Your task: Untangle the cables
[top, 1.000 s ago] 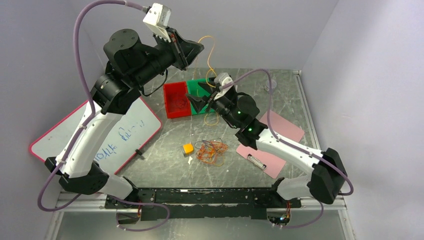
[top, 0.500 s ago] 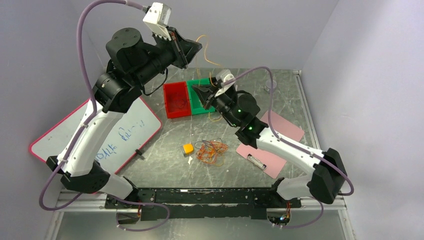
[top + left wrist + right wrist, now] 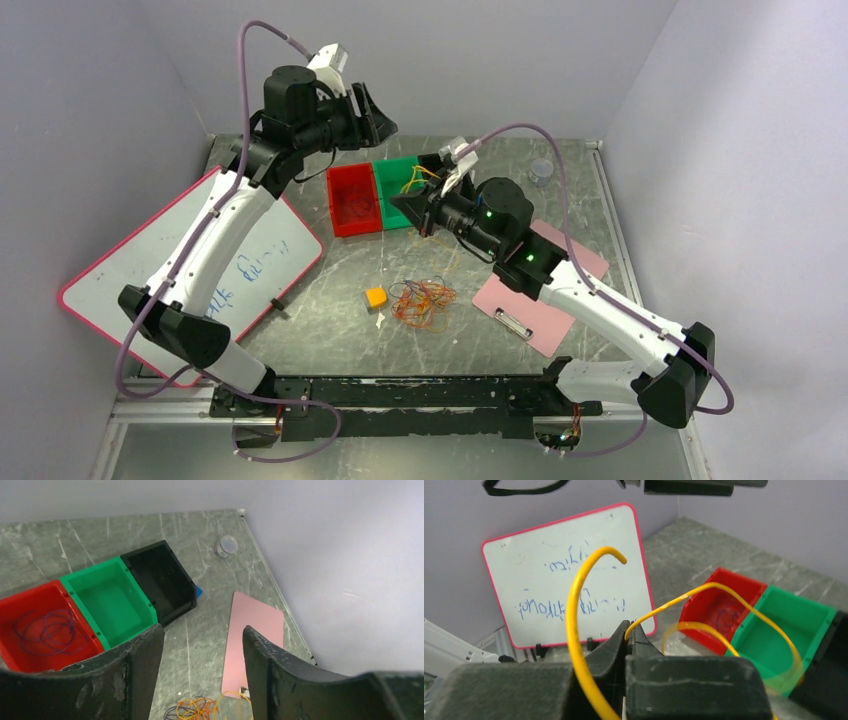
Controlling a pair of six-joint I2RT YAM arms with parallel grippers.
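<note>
Clamping yellow cable [image 3: 570, 614], right tool [image 3: 629, 626] (wrist view)

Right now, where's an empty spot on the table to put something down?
Bare tabletop lies between the whiteboard, the red bin and the orange block. More between the black bin and the small cup. It's crowded around the cable tangle beside the pink clipboard.

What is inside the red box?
The red box holds a loose coil of thin bluish cable on its floor. Its near edge is partly covered by a finger of the left end effector, so that strip cannot be seen.
</note>
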